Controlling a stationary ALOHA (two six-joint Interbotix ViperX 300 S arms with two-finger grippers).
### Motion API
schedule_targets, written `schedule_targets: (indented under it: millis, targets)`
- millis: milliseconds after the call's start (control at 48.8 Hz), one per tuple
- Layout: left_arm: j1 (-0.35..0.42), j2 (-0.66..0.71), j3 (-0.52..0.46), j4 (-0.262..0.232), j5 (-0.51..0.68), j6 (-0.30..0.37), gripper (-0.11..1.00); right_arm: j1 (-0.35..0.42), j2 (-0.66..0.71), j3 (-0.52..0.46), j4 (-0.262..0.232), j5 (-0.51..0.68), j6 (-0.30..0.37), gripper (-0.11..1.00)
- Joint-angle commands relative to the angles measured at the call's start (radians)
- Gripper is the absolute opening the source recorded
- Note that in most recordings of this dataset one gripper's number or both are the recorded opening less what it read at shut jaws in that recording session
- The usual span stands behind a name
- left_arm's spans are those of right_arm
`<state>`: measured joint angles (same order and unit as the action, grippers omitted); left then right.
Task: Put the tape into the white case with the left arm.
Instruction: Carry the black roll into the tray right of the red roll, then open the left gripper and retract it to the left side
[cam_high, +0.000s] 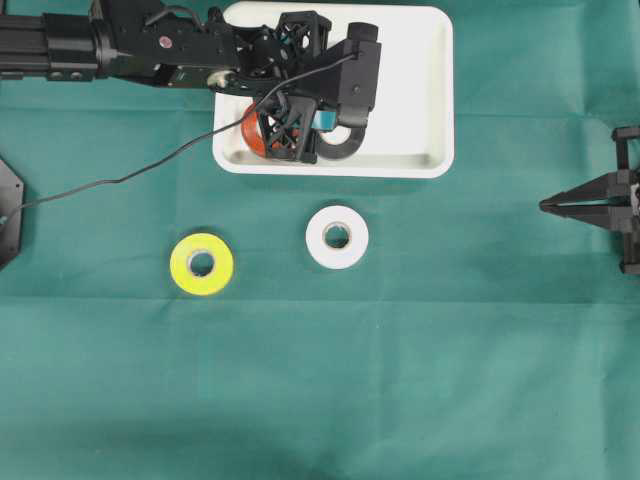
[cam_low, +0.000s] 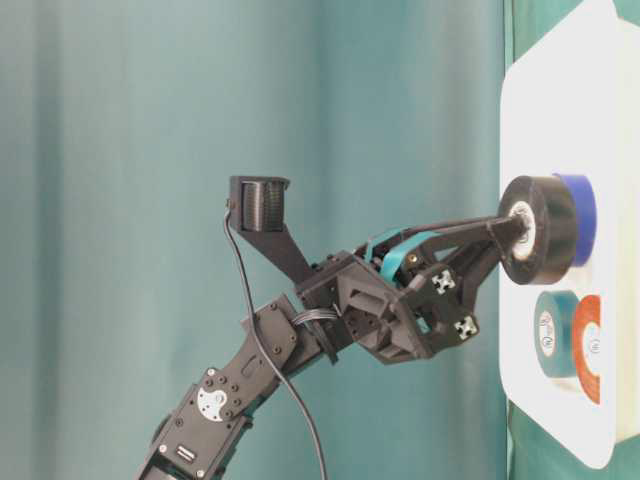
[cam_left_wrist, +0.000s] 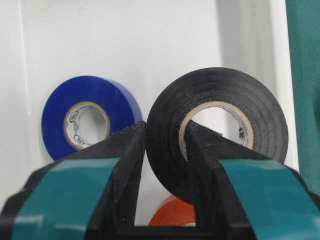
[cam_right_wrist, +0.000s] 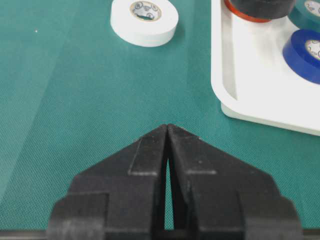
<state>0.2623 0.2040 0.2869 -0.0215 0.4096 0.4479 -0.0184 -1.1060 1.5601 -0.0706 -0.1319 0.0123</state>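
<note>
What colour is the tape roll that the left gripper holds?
Black. The left gripper pinches the black tape roll over the white case; the left wrist view shows it best.

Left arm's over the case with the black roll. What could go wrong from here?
1. The jaws pinch only one wall of the black roll; it may tilt or roll when released.
2. The blue roll and orange roll lie close inside the white case; the black roll could land on one.

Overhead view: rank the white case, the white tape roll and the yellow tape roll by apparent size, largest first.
1. White case, by far the largest.
2. White tape roll and yellow tape roll: they look alike, so no ranking between them.
</note>
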Motion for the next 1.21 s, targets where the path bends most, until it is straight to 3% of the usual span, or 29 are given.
schedule_targets:
  millis: [0, 143, 328, 389, 799, 1189]
  targets:
    - [0.002, -0.018, -0.011, 0.000, -0.009, -0.003, 0.22, 0.000, 0.006, -0.011, 0.000, -0.011, 0.000, -0.09]
    - [0.002, -0.018, -0.006, 0.000, -0.009, -0.003, 0.27, 0.000, 0.006, -0.011, -0.002, -0.011, 0.000, -0.09]
    - [0.002, -0.020, 0.003, 0.002, -0.009, -0.002, 0.81, 0.000, 0.006, -0.011, 0.000, -0.011, 0.000, -0.09]
    - [0.002, -0.021, 0.006, 0.000, -0.009, -0.002, 0.92, 0.000, 0.008, -0.011, 0.000, -0.011, 0.000, -0.09]
    - [-0.015, -0.091, 0.055, -0.003, -0.009, -0.011, 0.88, 0.000, 0.006, -0.011, 0.000, -0.011, 0.000, -0.09]
    - [-0.109, -0.291, 0.247, -0.006, -0.011, -0.014, 0.88, 0.000, 0.008, -0.011, 0.000, -0.009, 0.000, -0.09]
